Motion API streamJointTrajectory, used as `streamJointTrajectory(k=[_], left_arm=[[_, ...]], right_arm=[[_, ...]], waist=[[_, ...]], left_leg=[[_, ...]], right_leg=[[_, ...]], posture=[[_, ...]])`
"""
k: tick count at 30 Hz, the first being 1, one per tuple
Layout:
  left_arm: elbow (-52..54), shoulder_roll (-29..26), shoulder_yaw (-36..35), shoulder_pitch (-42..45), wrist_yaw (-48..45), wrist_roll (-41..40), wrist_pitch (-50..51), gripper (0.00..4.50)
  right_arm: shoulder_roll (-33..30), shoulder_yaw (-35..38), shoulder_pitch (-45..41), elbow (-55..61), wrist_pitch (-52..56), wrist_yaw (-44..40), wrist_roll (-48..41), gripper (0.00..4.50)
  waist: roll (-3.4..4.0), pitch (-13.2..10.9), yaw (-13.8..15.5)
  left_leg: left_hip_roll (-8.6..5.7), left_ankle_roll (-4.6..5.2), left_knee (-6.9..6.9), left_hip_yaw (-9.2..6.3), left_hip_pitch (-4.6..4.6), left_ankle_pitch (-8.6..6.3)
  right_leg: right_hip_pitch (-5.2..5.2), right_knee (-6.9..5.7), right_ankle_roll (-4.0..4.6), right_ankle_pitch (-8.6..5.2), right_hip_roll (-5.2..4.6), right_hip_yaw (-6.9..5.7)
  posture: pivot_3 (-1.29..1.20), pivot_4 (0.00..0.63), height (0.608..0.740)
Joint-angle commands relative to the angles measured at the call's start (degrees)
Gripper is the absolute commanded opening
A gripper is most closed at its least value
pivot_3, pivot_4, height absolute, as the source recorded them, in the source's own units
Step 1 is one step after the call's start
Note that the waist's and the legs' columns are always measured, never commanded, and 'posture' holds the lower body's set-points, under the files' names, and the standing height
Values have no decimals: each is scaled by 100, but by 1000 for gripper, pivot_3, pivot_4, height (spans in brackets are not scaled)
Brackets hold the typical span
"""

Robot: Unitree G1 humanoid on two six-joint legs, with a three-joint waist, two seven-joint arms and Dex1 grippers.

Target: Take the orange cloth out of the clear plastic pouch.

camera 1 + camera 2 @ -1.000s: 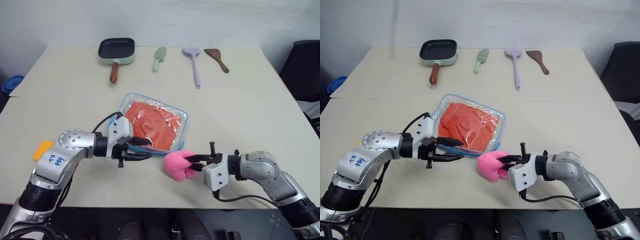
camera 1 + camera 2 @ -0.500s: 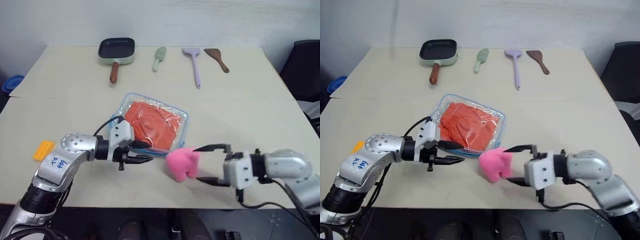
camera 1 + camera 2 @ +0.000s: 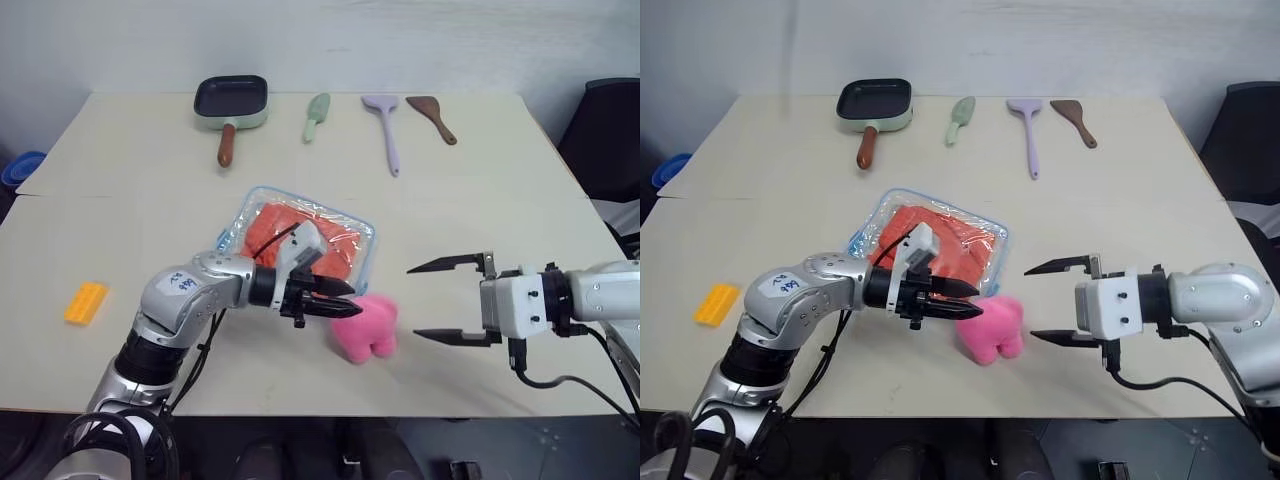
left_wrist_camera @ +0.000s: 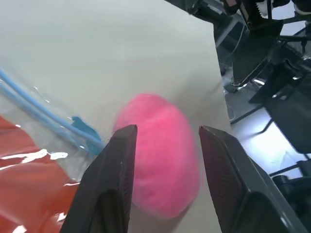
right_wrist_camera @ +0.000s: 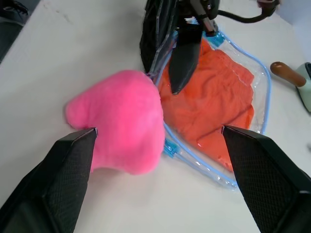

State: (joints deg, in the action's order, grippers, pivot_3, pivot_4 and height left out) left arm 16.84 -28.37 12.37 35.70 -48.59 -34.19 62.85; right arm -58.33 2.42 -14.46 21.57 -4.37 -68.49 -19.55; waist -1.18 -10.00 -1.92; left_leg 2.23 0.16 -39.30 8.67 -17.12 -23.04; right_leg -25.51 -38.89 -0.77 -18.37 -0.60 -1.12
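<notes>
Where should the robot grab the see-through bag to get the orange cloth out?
Probably at the clear plastic pouch's near edge, by the blue zipper pull beside the pink plush toy. The pouch lies flat on the table, so fingers should come in low from the robot's side and pinch the light-blue trim, clear of the orange cloth.
</notes>
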Motion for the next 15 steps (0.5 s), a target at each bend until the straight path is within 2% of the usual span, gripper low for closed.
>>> streamJointTrajectory(k=[1,4,7,15], left_arm=[[435,-268,-237,-41,186,-178,412,2165],[699,-513,-470,-208,313,-341,775,2165],[929,-512,-880,-425,528,-709,1408,2165],[973,67,-1022,-796,1251,-835,1951,2165]], right_arm=[[49,-23,-192,-105,-99,-32,100,4260],[60,-1,-189,-174,-144,-59,124,4260],[77,25,-113,-146,-177,-62,159,4260],[221,-184,-368,-367,-350,-98,401,4260]], waist=[[0,0,11],[1,-1,27],[1,-1,36],[1,-1,46]], left_leg=[[0,-2,1,-8,-1,1],[0,-3,2,-13,-2,2],[-1,-3,2,-14,-3,2],[-5,-3,0,-17,-5,1]], right_leg=[[0,0,1,-1,2,0],[-1,0,4,-2,1,-1],[-1,2,4,-2,-3,-1],[1,3,4,-2,-6,-3]], posture=[[0,150,740],[0,150,740],[0,150,740],[0,150,740]])
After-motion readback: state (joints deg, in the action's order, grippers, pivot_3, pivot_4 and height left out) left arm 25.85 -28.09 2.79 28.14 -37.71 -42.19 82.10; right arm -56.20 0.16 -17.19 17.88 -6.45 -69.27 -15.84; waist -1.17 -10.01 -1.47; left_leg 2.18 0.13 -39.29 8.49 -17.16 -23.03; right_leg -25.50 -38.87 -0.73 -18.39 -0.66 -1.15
